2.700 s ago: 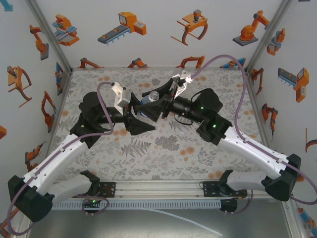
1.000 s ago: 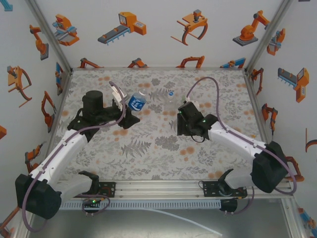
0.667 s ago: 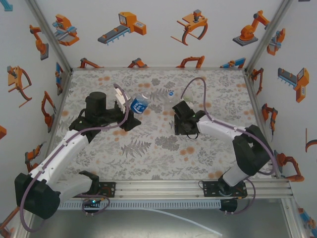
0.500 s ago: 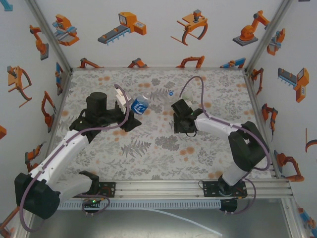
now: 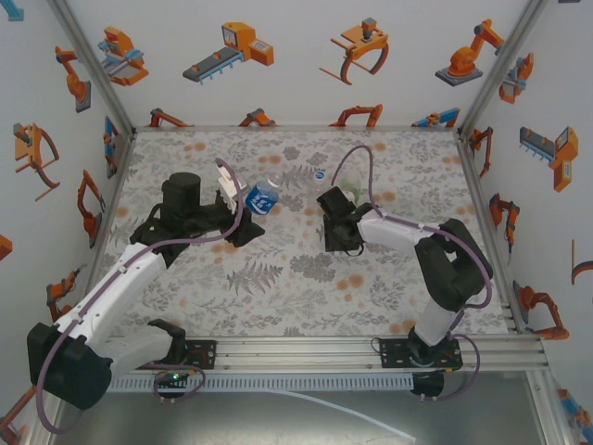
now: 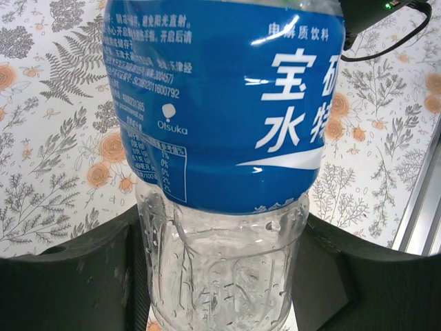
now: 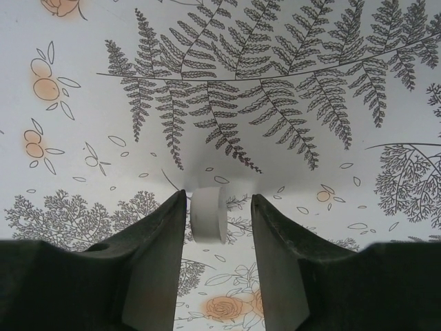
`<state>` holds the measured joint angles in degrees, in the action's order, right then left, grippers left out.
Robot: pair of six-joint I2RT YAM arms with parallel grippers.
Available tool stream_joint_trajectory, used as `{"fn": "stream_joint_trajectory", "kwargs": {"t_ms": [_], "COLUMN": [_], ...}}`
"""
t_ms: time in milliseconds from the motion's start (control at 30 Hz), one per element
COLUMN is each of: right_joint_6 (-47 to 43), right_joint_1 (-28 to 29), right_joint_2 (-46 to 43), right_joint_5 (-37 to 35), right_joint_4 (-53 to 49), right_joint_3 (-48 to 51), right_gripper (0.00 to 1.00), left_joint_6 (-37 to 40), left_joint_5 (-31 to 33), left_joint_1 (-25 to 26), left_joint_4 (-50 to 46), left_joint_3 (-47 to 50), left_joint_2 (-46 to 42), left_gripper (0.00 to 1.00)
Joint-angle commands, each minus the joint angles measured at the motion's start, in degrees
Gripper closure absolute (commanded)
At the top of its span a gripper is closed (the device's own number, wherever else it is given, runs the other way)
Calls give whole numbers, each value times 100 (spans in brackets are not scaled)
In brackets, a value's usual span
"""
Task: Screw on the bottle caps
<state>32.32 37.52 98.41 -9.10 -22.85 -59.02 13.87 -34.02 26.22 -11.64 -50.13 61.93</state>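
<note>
Blue-labelled bottle [image 6: 220,131] on the left: we see the left gripper [image 6: 220,238] clamped around its clear lower body, likely steadying it for capping. On the right, the right gripper [image 7: 217,200] stands partly open astride 1 white cap [image 7: 208,217] on the table [image 7: 331,207], not yet pinching it.

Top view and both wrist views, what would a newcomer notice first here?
The transparent plastic bottle with the blue label looms large in the left wrist view, clamped near its base by the left gripper. In the right wrist view, a small round white plastic cap sits between the right gripper's open fingers on the floral table. Orange robot cartoons dot the white walls.
</note>
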Motion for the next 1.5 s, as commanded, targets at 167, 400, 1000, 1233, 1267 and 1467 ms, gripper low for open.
{"fn": "stream_joint_trajectory", "kwargs": {"t_ms": [167, 400, 1000, 1233, 1267, 1467], "right_joint_6": [126, 583, 2657, 2391, 2328, 1734], "right_joint_1": [-34, -3, -145, -219, -219, -205], "right_joint_2": [-32, -211, -1085, -1490, -1560, -1814], "right_joint_5": [218, 1011, 2516, 2106, 2044, 1475], "right_joint_4": [-36, 396, 3551, 2822, 2652, 1217], "right_joint_3": [-7, 214, 2484, 2782, 2754, 2157], "right_gripper": [68, 82, 76, 66, 65, 58], "left_joint_6": [140, 151, 213, 237, 239, 248], "left_joint_5": [-17, -26, -7, 19, 31, 46], "left_joint_1": [50, 67, 182, 235, 239, 260], "left_joint_4": [-101, -159, -297, -346, -346, -356], "left_joint_3": [-195, -241, -322, -322, -322, -322], "left_joint_2": [25, 63, 264, 295, 300, 313], "left_gripper": [100, 100, 100, 100, 100, 100]}}
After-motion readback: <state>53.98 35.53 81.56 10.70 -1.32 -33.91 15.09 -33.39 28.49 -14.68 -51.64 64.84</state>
